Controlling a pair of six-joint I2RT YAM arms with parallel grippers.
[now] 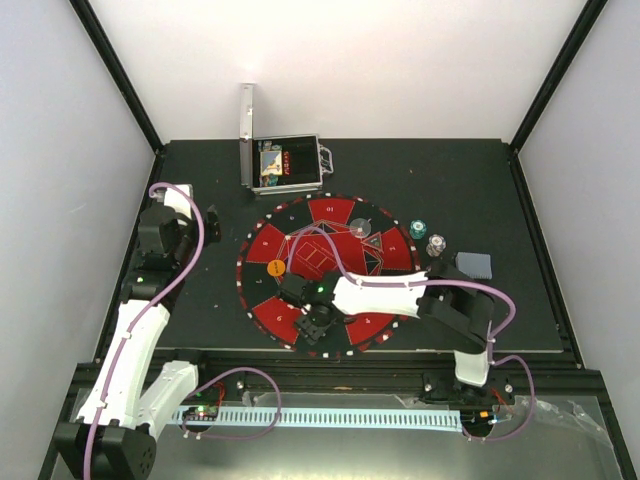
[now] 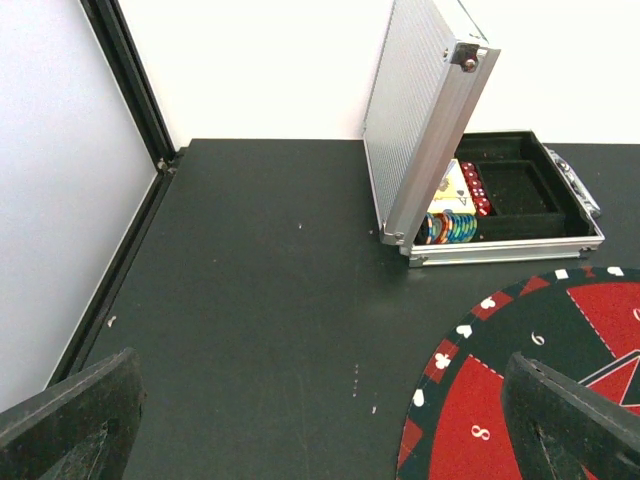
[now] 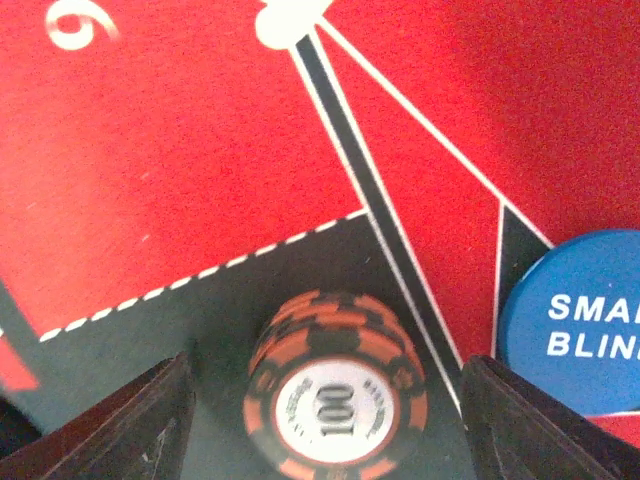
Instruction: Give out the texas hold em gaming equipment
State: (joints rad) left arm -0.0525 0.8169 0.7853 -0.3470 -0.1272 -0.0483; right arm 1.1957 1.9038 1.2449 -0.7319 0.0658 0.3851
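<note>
Orange-black chip stack (image 3: pixel 337 385), centred between parted jaws

A matte black table (image 1: pixel 480 170) fills the evenly lit enclosure, with a plain white wall (image 1: pixel 340 60) behind it, pale side panels (image 1: pixel 50 180) to its left and right, and black frame posts (image 1: pixel 118 75) rising from its far corners.

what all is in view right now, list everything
metal case: one, silver, open, table's far side
mat: one, red and black, table centre
chip stack: one, brown-red, mat's near part
blue disc: one, beside that stack
orange disc: one, mat's left
teal chips: one stack, right of mat
whitish chips: one stack, beside the teal
cards: one pile, grey-blue, right of mat
left fingers: two, black, open, empty
right fingers: two, black, open, flanking chip stack
</note>
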